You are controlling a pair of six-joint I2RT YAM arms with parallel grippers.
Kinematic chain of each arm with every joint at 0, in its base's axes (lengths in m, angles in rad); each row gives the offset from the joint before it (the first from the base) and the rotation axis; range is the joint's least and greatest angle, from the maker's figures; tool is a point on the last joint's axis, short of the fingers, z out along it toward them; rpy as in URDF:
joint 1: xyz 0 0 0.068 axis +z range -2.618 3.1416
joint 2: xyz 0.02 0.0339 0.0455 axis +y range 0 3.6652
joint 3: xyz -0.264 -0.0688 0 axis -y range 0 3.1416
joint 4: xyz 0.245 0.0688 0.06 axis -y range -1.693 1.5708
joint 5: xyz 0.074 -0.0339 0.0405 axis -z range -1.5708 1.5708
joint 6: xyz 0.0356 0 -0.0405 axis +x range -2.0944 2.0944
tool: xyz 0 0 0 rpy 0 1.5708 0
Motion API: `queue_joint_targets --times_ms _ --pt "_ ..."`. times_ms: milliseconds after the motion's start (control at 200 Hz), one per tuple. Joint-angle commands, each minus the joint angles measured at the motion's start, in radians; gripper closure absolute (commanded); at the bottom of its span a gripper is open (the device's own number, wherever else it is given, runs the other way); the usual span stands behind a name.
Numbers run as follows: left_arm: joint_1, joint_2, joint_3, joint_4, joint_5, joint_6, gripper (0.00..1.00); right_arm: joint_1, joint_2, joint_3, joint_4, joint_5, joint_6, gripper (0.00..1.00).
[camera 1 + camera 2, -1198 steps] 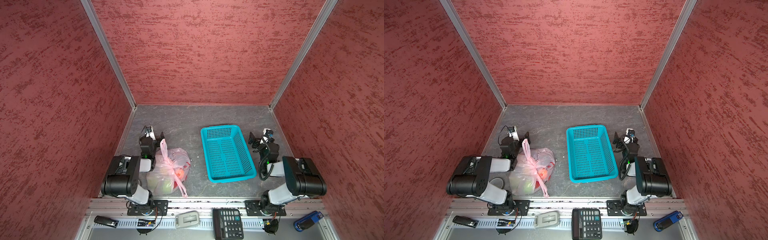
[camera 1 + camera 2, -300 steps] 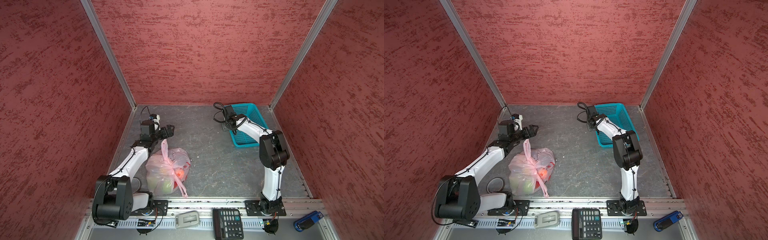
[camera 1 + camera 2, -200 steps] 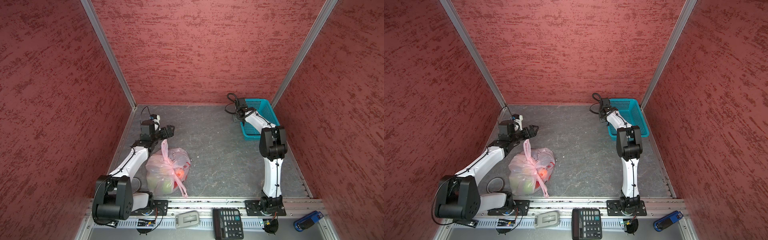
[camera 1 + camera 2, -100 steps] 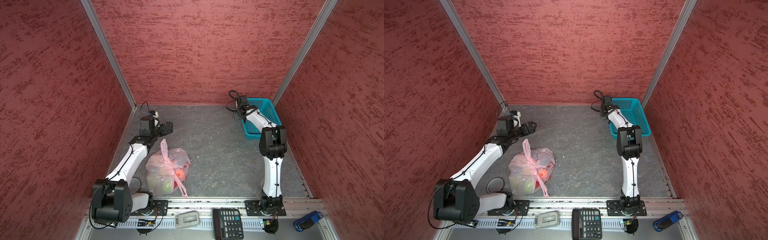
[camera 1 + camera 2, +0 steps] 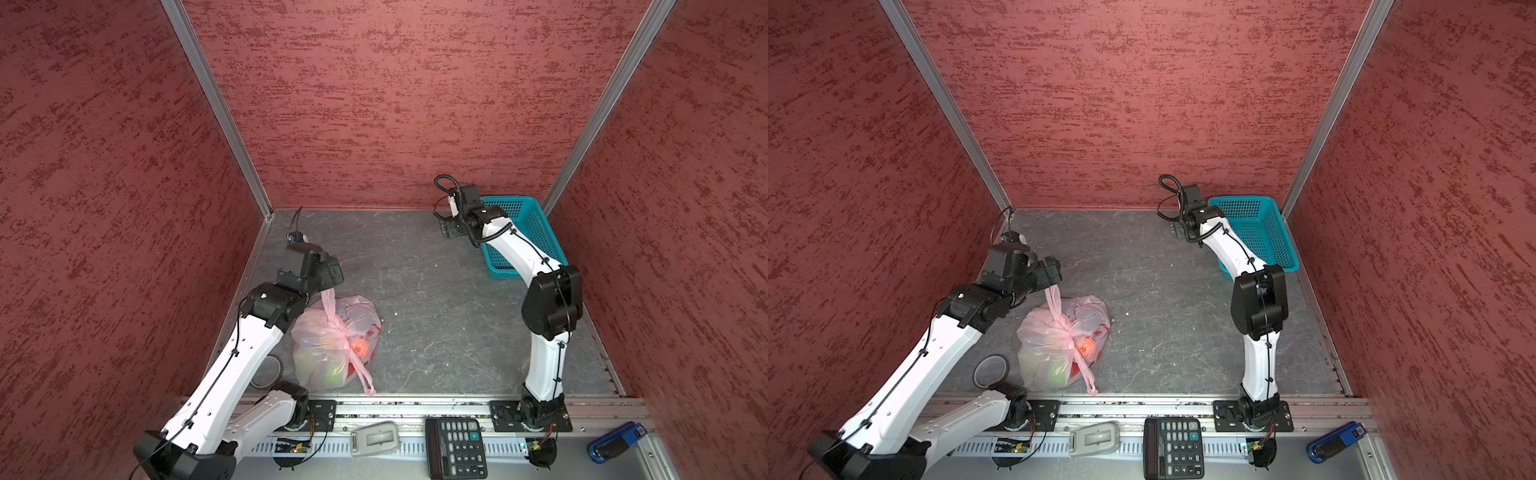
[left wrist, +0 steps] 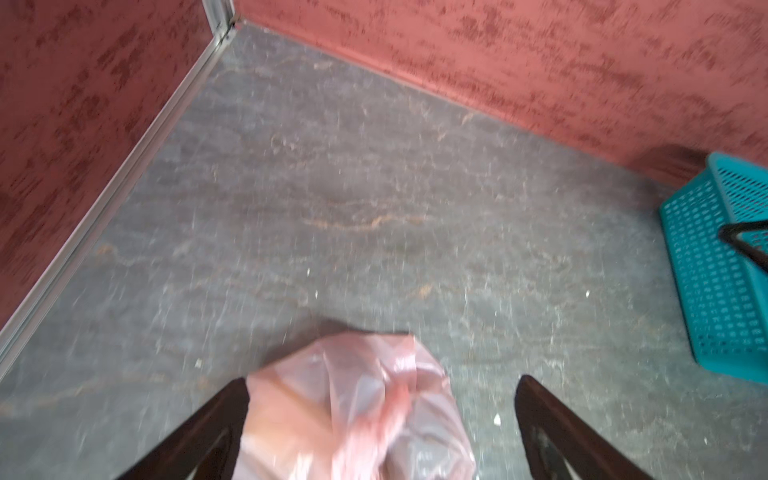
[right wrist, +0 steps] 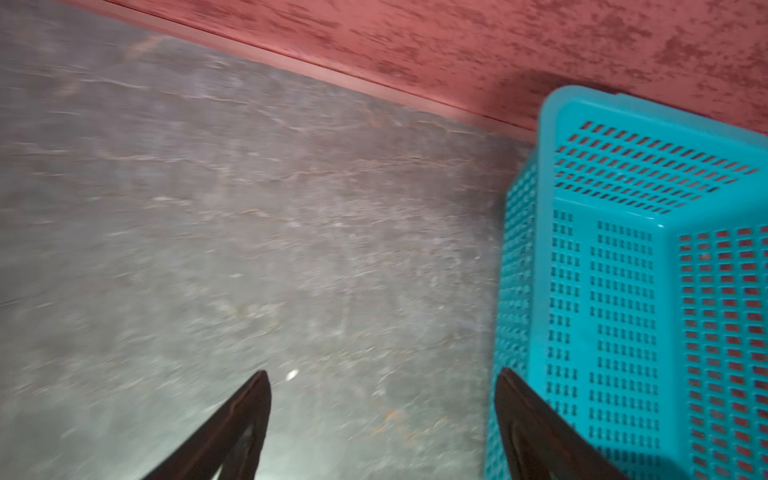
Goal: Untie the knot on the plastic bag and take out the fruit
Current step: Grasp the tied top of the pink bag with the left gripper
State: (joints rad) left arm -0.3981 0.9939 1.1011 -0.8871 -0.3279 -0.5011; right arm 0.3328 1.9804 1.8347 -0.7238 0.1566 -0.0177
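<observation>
top views: plastic bag (image 5: 328,345) sits near-left on the tabletop (image 5: 436,316). knot (image 5: 345,331) is tied on top, and one handle loop (image 5: 330,303) stands up toward the far side. fruit (image 5: 360,345) is all inside; we make out orange-red and green through the film. left tool (image 5: 329,272) hangs just over the upright loop, jaws spread, holding nothing. right tool (image 5: 1177,227) is far across, well apart from the bag. it sits beside the left wall of the teal basket (image 5: 1262,232) in the far-right corner.

left wrist: blurred. left tool (image 6: 382,382) fingers are wide, with pink film of the plastic bag (image 6: 353,411) between them, not pinched.

right wrist: right tool (image 7: 382,374) is released, bare tabletop between its fingers. teal basket (image 7: 623,270) is just beside one finger; we can't tell if it touches.

we read this as the untying step, at the approach, with nothing grasped. next move needs the left tool down on the loop close to the knot and clenched. the right tool must come across for the other loop so the two pull apart. thin film, so we'd pinch the handle only.
</observation>
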Motion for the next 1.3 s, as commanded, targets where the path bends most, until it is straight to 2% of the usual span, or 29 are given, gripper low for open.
queue_joint_targets --times_ms 0,235,356,501,606,917,1077,1297 --pt "-0.120 -0.002 0.046 -0.275 -0.149 -0.157 0.00 0.012 -0.076 -0.057 -0.052 -0.054 0.049 0.12" --pt "-0.370 0.064 0.060 -0.548 -0.147 -0.408 0.09 0.037 -0.218 -0.164 -0.072 -0.119 0.097 0.08" --pt "-0.429 0.113 0.026 -0.600 -0.101 -0.480 0.11 0.047 -0.272 -0.225 -0.075 -0.139 0.121 0.07" --pt "-0.428 0.163 -0.009 -0.547 -0.098 -0.456 0.11 0.053 -0.331 -0.295 -0.057 -0.167 0.151 0.06" --pt "-0.377 0.185 -0.048 -0.439 -0.041 -0.378 0.11 0.058 -0.358 -0.323 -0.055 -0.173 0.160 0.05" --pt "-0.274 0.195 -0.194 -0.231 0.056 -0.341 0.23 0.061 -0.430 -0.381 -0.050 -0.158 0.160 0.04" --pt "-0.248 0.237 -0.238 -0.161 0.098 -0.335 0.37 0.061 -0.454 -0.415 -0.040 -0.157 0.166 0.03" --pt "-0.256 0.273 -0.243 -0.129 0.103 -0.342 0.83 0.061 -0.486 -0.454 -0.022 -0.144 0.175 0.04"
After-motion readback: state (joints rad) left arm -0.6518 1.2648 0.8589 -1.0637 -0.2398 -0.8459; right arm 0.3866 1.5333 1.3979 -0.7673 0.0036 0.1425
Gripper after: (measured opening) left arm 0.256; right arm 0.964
